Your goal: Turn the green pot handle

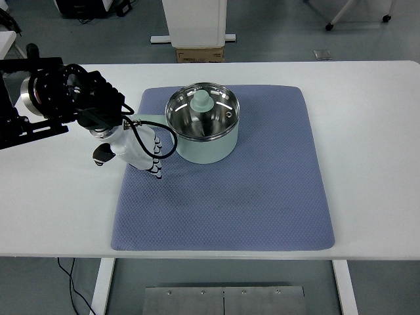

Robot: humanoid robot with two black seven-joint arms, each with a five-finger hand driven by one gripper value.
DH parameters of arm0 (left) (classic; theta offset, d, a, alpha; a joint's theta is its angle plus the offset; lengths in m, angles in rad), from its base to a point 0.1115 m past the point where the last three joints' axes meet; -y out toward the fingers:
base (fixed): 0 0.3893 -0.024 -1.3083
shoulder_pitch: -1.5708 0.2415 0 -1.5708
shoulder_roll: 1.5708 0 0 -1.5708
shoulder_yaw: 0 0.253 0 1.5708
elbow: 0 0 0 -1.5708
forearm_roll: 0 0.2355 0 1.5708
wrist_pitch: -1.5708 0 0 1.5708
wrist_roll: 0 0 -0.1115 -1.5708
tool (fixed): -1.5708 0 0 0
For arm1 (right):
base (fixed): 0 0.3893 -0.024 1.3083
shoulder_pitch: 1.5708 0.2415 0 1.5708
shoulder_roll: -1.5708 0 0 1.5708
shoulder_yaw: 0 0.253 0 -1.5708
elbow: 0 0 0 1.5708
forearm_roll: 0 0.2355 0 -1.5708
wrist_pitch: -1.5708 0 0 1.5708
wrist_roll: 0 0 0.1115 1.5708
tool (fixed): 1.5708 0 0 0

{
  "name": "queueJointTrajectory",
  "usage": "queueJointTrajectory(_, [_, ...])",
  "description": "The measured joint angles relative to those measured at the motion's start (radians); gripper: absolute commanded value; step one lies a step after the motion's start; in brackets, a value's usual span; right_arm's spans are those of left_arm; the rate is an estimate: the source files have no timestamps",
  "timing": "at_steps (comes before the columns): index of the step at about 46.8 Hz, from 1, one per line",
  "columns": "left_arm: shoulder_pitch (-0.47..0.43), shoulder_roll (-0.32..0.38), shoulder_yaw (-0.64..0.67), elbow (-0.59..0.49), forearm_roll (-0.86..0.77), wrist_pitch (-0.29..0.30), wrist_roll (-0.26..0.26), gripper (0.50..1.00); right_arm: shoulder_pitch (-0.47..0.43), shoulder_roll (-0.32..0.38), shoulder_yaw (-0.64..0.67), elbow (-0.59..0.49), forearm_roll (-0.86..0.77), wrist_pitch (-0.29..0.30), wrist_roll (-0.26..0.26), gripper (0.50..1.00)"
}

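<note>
The green pot (pixel 202 131) stands on the blue mat (pixel 243 197), in the mat's far-left quarter, upright, with a glass lid (pixel 202 113) seated on it. The lid knob (pixel 201 102) is pale green and centred. Reflections in the glass make the pot's interior hard to read.

The pot handle (pixel 149 122) projects from the pot's left side toward the mat's left edge. Only a short pale-green stretch of it is visible above the hand; the remainder is covered.

The left hand (pixel 138 147) lies just left of the pot, over the mat's left edge, just in front of the handle. Its white body points down and toward the pot, with the dark-tipped fingers (pixel 156 164) bunched near the pot wall. The hand is open, and the fingers are not curled around the handle. A black cable (pixel 161 134) loops across the hand to the pot side. The thumb (pixel 100 155) sticks out on the side away from the pot.

The black left arm (pixel 59 95) enters from the left picture edge, which cuts it off, well left of the pot.

The white table (pixel 367 131) carries the mat. Beyond the table's far edge, behind the pot, a cardboard box (pixel 199 54) is partly hidden by the tabletop.
</note>
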Motion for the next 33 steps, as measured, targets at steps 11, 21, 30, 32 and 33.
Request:
queueJointTrajectory(11, [0.013, -0.007, -0.051, -0.086, -0.003, 0.003, 0.000, 1.000, 0.000, 0.000, 0.000, 0.000, 0.000, 0.000, 0.000, 1.000])
queueJointTrajectory(21, [0.082, -0.030, -0.161, -0.092, -0.204, 0.007, 0.000, 1.000, 0.000, 0.000, 0.000, 0.000, 0.000, 0.000, 0.000, 1.000])
queueJointTrajectory(30, [0.138, -0.036, -0.267, -0.087, -0.416, 0.007, 0.000, 1.000, 0.000, 0.000, 0.000, 0.000, 0.000, 0.000, 0.000, 1.000])
queueJointTrajectory(32, [0.149, -0.038, -0.284, -0.084, -0.470, 0.007, 0.000, 1.000, 0.000, 0.000, 0.000, 0.000, 0.000, 0.000, 0.000, 1.000])
queueJointTrajectory(33, [0.153, -0.038, -0.292, -0.082, -0.496, 0.008, 0.000, 1.000, 0.000, 0.000, 0.000, 0.000, 0.000, 0.000, 0.000, 1.000])
